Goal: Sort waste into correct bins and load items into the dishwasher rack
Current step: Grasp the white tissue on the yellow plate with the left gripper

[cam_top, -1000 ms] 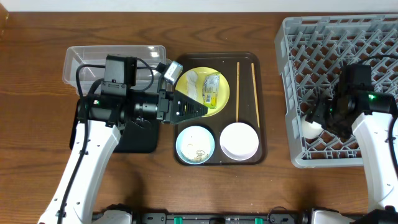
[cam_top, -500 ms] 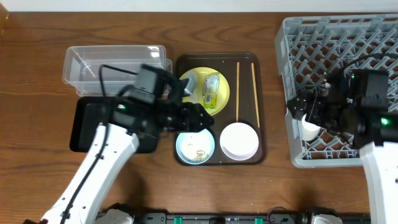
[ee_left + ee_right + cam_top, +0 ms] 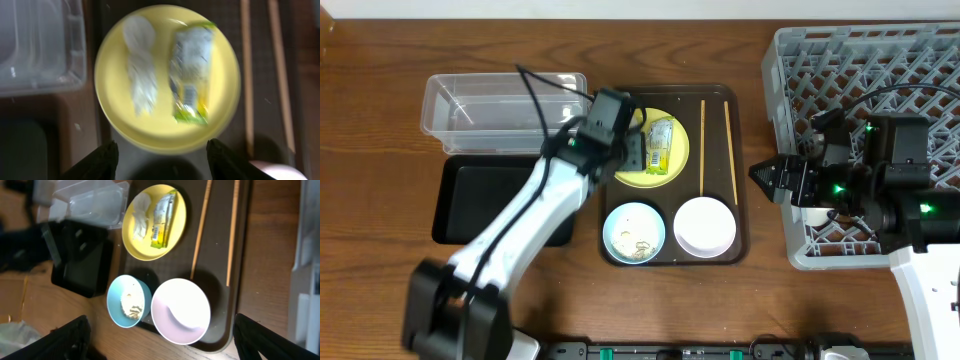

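No lettering reads clearly; the small green-and-yellow printed wrapper (image 3: 162,218) carries print (a barcode-like patch included) too blurred to decipher.

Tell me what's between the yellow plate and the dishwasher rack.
The two chopsticks, lying side by side on the brown tray, then a bare strip of table. The overhead view shows it.

Even, bright overhead view; left wrist view motion-blurred; right wrist sharper.
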### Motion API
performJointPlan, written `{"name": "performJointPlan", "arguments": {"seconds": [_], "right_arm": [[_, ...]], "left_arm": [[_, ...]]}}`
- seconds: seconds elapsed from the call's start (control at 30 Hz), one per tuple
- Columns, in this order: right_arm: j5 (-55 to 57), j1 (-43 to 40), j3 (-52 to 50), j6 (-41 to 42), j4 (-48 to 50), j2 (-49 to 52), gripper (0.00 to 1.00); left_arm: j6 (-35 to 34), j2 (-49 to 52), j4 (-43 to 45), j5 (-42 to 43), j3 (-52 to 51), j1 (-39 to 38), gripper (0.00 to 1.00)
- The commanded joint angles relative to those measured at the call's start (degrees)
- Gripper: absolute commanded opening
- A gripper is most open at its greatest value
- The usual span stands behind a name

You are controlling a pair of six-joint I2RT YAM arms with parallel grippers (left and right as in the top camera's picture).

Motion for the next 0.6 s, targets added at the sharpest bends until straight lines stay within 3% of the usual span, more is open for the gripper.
{"name": "performJointPlan", "arguments": {"seconds": [0.0,0.2,0.3,0.43,0.57], "right_arm": [[-1.1,1.0,0.8,-0.8,0.3,-0.1,0.89],[-0.6,1.0,0.8,-0.8,0.2,-0.1,0.90],[1.4,1.0,0.8,-0.8,0.3,-0.1,0.91],[1.9,1.0,0.8,-0.8,0.1,-0.1,0.92],[1.9,1.0,0.8,-0.8,0.0,-0.1,0.92]], "left_arm": [[5.3,6.2,1.5,-2.7,4.3,1.2,0.59],[6.8,14.3,7.3,-2.8,4.8,1.2,0.59],[6.8,17.2,8.6,-2.8,4.8,1.2,0.55],[6.8,20.3,10.1,-3.1,4.8,1.3,0.45],[6.8,22.0,10.0,-3.0,4.8,1.3,0.25]]}}
